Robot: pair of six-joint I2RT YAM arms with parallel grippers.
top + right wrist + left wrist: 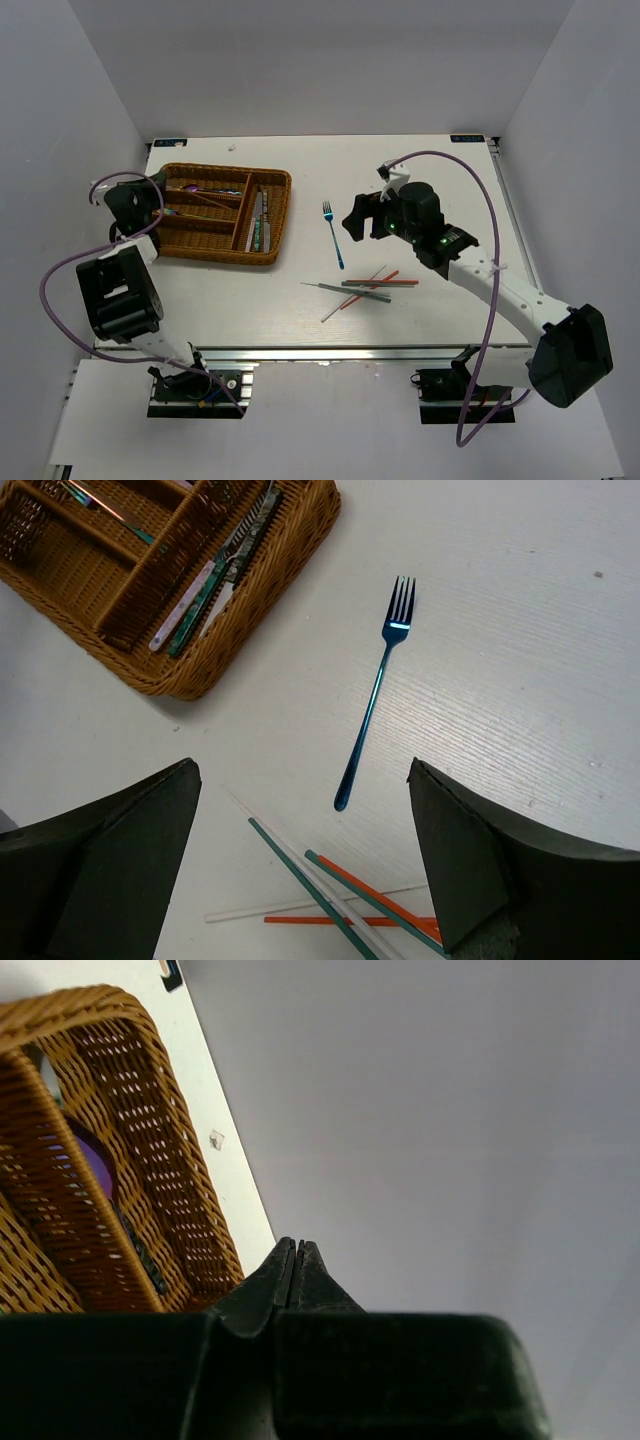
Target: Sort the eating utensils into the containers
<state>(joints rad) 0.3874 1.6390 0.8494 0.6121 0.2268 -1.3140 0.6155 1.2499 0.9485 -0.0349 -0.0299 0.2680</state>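
Top external view has the left arm folded tightly on itself at the left of the frame, elbow toward the bottom and wrist reaching up to the left rim of the tray (283, 205), which sits upper left on the table (450, 170). The right arm stretches from its base at lower right diagonally up and left, its wrist hanging over the middle of the table, just right of the fork (333, 236). That blue fork lies alone on the table, tines toward the top of the frame, between tray and wrist. Below it the chopsticks (366, 287), orange, teal-grey and pale, lie crossed in a loose heap, well apart from the tray. Several utensils (256, 220) lie lengthwise in the tray's long right compartment, and a few more lie in an upper left one. Left wrist view looks along the left gripper (291, 1265), whose jaws are pressed together on nothing, tips near the tray's outer wicker wall at the left of the frame; a purple utensil (92, 1160) shows inside. Right wrist view looks down at a slant: the right gripper (302, 775) hangs above the table with jaws wide apart and empty, the fork's handle end lying in the frame between them and the chopstick heap at the bottom edge.
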